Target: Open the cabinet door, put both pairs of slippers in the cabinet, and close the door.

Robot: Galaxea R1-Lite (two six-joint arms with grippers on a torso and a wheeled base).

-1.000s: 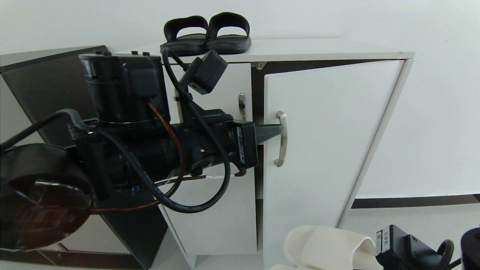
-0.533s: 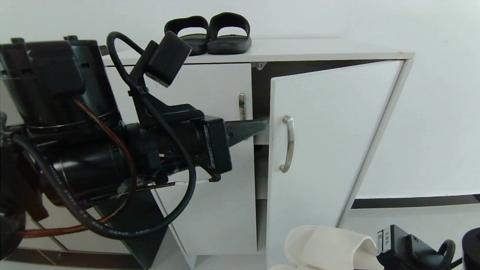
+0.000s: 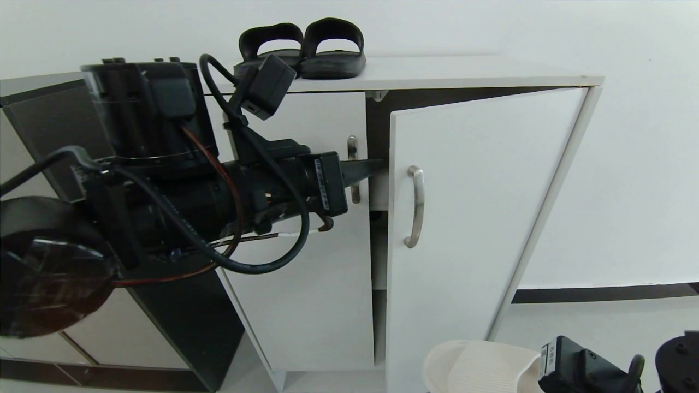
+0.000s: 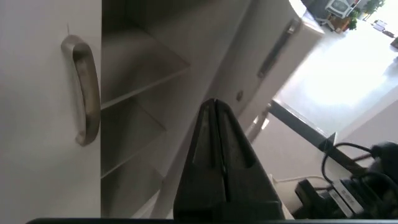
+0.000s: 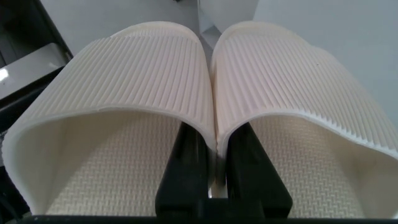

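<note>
Two black slide slippers [image 3: 300,49] sit side by side on top of the white wooden cabinet [image 3: 464,71]. Its right door [image 3: 480,218] stands ajar. My left hand [image 3: 377,168], fingers pressed together, points into the gap beside that door's edge. Low down, my right hand [image 5: 214,155] pinches the pair of cream ribbed slippers [image 5: 137,81] by their inner sides.

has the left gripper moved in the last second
Yes. The left gripper has drawn back to the left: its tip was at the open door's handle, and now sits nearer the shut door's handle.
</note>
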